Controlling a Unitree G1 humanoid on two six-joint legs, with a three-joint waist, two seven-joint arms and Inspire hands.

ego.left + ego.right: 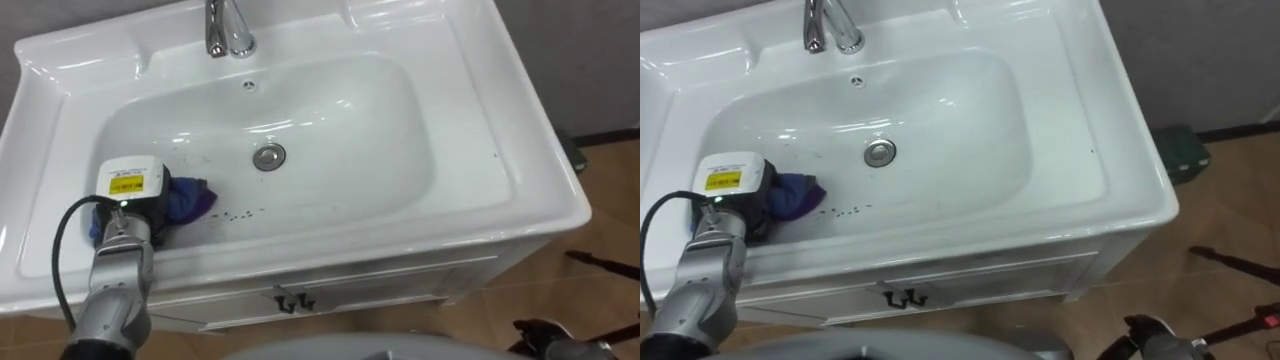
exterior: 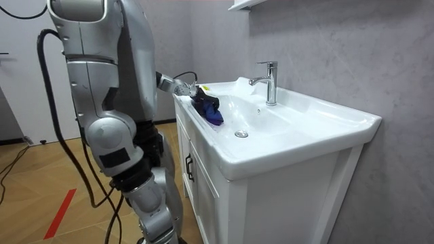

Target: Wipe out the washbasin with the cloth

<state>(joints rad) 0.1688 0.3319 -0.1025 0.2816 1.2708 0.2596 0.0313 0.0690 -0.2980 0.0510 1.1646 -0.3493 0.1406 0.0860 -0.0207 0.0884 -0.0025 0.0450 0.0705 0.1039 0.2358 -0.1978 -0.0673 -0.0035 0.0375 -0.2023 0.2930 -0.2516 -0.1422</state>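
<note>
Left hand (image 1: 137,200) rests on blue cloth (image 1: 193,198) beside dark specks (image 1: 238,213).

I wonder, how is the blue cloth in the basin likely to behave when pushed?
The blue cloth lies crumpled at the left hand, so it is probably floppy and would bunch up. On the glossy basin it should slide easily.

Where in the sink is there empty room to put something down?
The basin is bare on its right, between the drain and the right wall. So is the ledge right of the faucet. The front left is crowded: the left robot hand rests on the blue cloth, dark specks beside it.
</note>
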